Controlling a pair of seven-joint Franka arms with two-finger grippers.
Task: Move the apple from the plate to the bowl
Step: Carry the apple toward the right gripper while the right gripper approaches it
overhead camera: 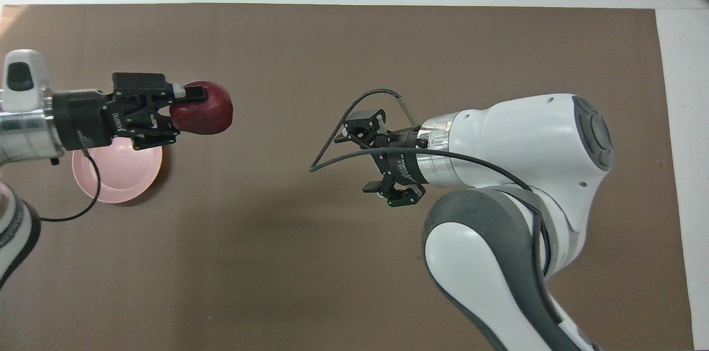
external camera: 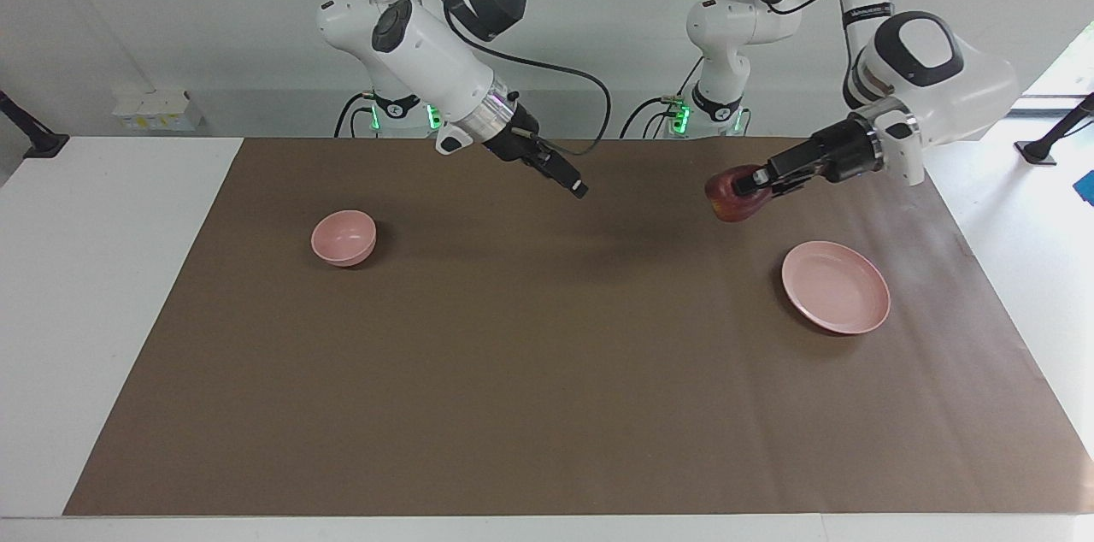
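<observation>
My left claw [external camera: 750,185] holds the dark red round apple [external camera: 733,197] up beside the wide pale pink plate [external camera: 836,286]; my right arm hides the small pink bowl [external camera: 344,238] from overhead, and my right claw is open and empty.

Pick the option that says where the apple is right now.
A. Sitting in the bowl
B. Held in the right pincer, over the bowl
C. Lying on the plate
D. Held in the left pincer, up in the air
D: the left pincer is clamped on the apple, lifted off the plate, which lies bare.
</observation>
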